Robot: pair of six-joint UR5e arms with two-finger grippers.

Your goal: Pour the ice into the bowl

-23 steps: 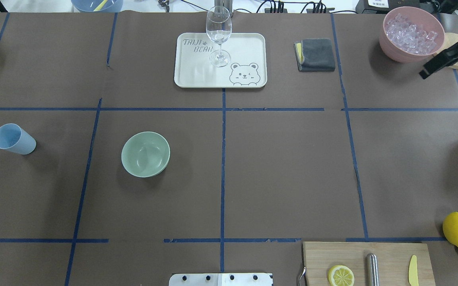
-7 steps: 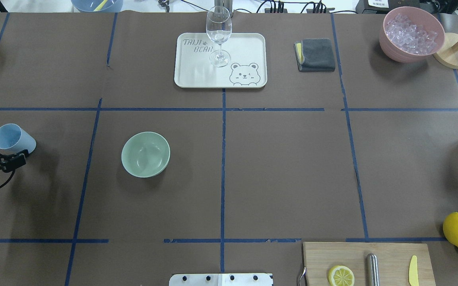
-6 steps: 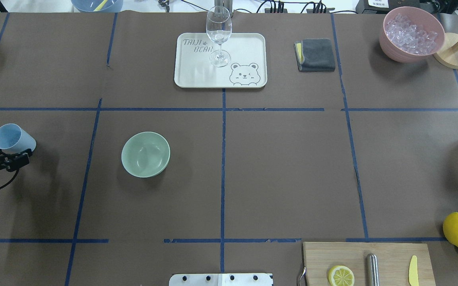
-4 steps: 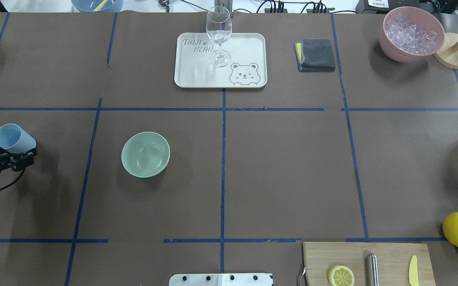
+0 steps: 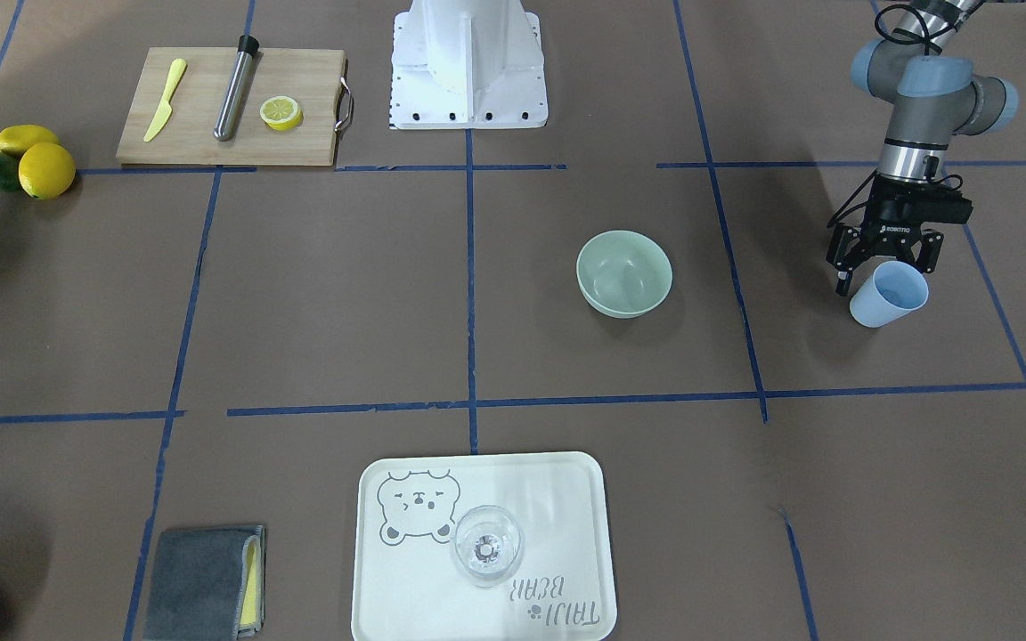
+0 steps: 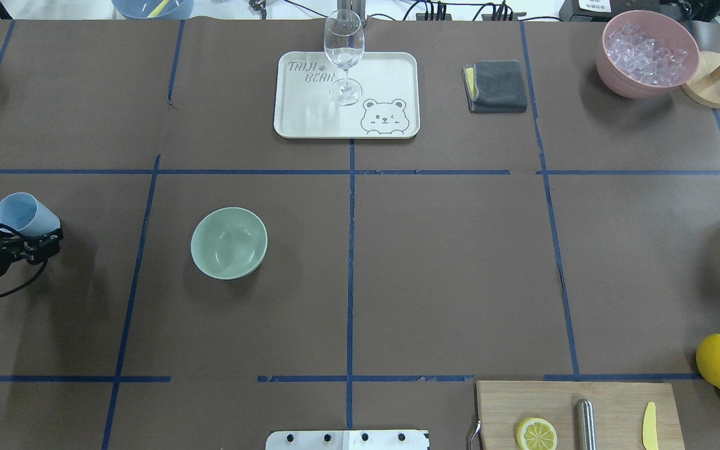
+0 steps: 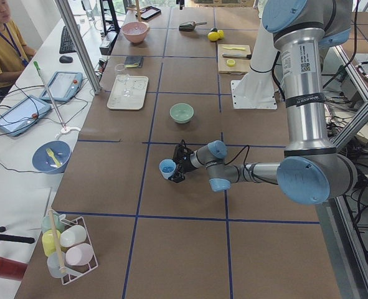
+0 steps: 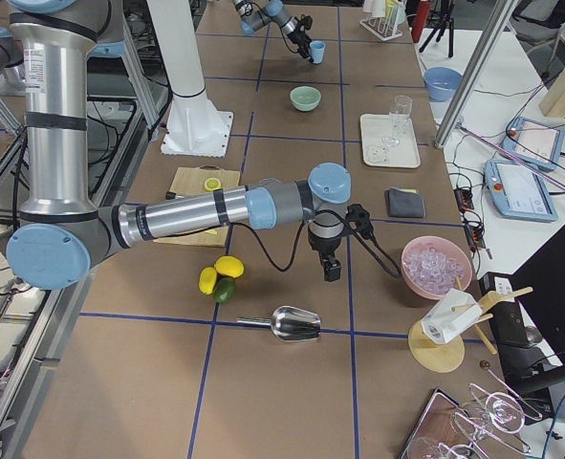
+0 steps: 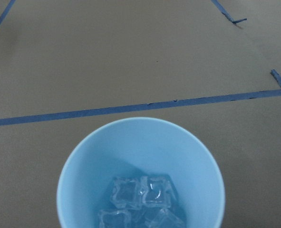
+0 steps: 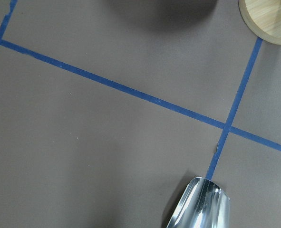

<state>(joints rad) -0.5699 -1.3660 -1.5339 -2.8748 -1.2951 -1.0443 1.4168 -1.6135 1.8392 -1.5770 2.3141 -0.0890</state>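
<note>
my left pincer [image 5: 885,272], spread, straddles the blue cup [image 5: 889,296] of ice [image 9: 142,199]; next i should pinch, lift, and tip it over the bowl [image 5: 624,273].

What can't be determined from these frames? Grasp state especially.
- Left gripper: in the front view the light blue cup covers the inner sides of its fingers, so contact cannot be told.
- Right gripper: it shows only in the right side view, small, but can be seen to be open.
- Ice in the cup: the left wrist view's lower edge cuts it off, so the amount is unknown.
- Metal scoop: cut by the right wrist view's lower edge.
</note>
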